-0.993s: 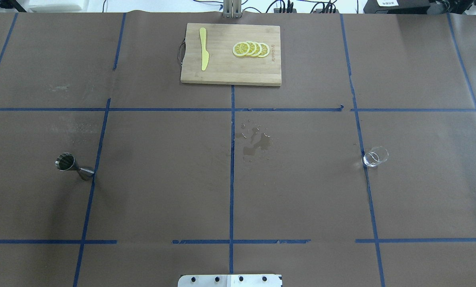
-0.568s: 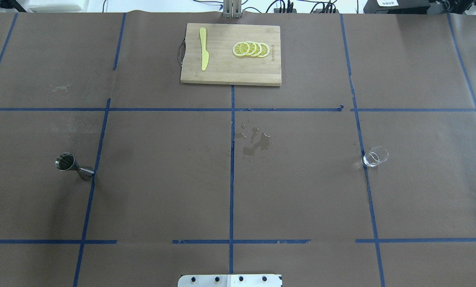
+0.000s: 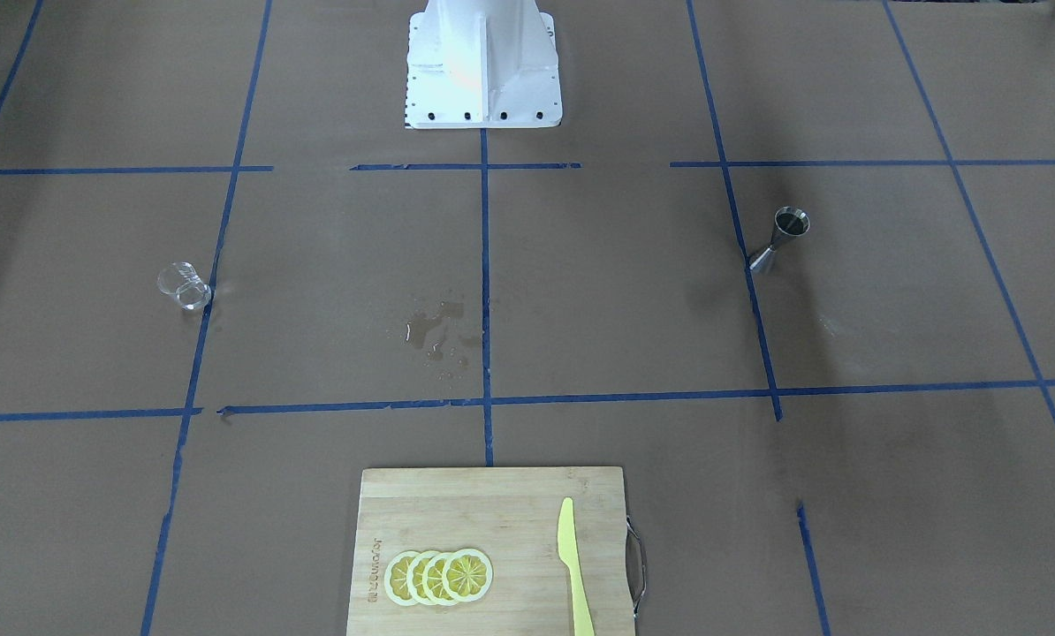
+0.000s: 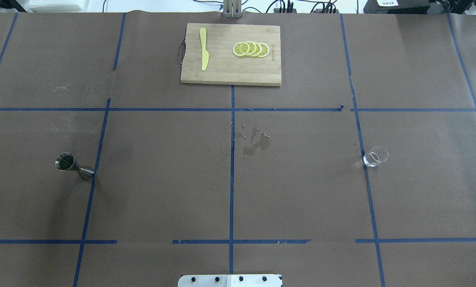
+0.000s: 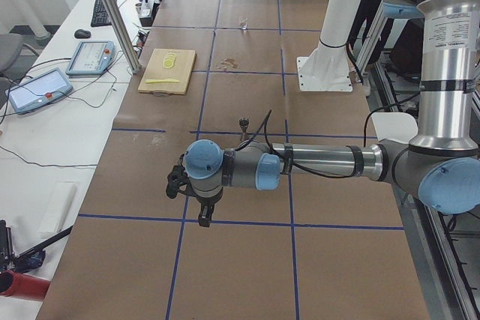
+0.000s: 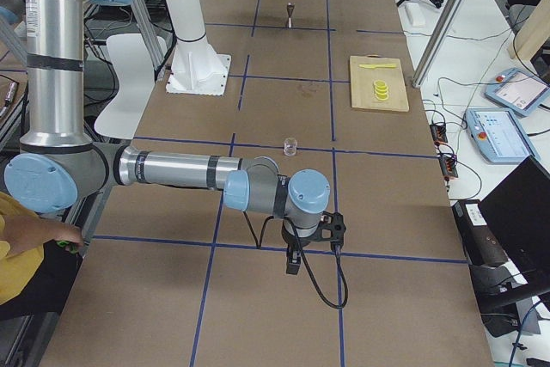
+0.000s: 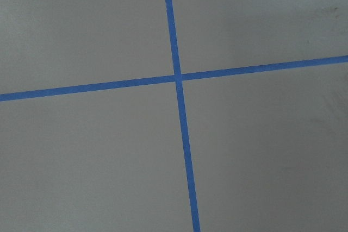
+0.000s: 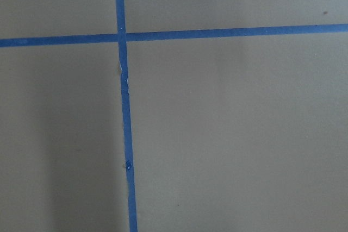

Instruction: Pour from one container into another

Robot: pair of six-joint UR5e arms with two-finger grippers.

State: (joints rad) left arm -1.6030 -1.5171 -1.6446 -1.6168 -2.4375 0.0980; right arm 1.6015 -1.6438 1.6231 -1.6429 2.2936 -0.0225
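The small clear glass tumbler stands upright on the brown paper on my right side, also visible as the tumbler. The steel hourglass jigger stands upright on my left side. Neither is touched. My left gripper hangs over the table beyond the jigger, near the table's left end. My right gripper hangs beyond the glass, towards the right end. Both show only in the side views, and both are open. Both wrist views hold only paper and blue tape.
A wooden cutting board with lemon slices and a yellow knife lies at the far middle. A wet spill marks the centre. The white robot base stands at the near edge. A person's arm shows at the right end.
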